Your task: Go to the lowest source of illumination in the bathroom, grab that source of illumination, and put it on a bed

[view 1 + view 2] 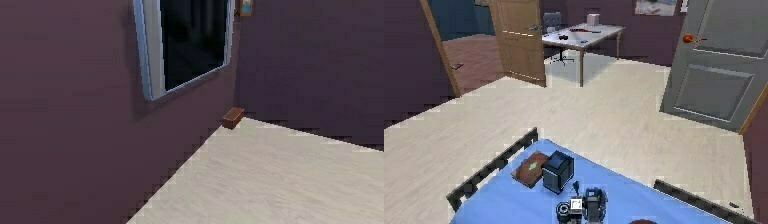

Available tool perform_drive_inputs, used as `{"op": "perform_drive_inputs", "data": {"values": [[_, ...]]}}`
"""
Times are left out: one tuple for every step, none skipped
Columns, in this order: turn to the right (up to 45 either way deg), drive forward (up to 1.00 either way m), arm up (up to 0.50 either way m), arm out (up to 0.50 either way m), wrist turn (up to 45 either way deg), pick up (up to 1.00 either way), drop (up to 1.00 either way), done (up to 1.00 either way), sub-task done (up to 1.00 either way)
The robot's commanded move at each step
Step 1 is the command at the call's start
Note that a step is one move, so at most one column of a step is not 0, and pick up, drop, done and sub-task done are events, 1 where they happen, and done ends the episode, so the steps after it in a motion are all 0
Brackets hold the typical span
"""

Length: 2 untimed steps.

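It was a home bedroom: a blue bed (499, 198) lay near, and a white tabletop (600, 35) with a chair (554, 22) stood far across the pale floor (594, 110). A wooden door (519, 40), a grey door (709, 62) and a window (188, 42) broke purple walls (60, 110).

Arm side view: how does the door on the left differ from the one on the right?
The left door is brown wood, the right door grey. The left door stands swung open and looks smaller; the right door looks bigger and bears a reddish knob. Both are tall rectangular doors.
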Motion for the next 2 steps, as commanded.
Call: {"op": "perform_drive_inputs", "data": {"values": [[0.0, 0.0, 0.0, 0.0, 0.0, 0.0, 1.0, 0.0, 0.0], [0.0, 0.0, 0.1, 0.0, 0.0, 0.0, 0.0, 0.0, 0.0]]}}
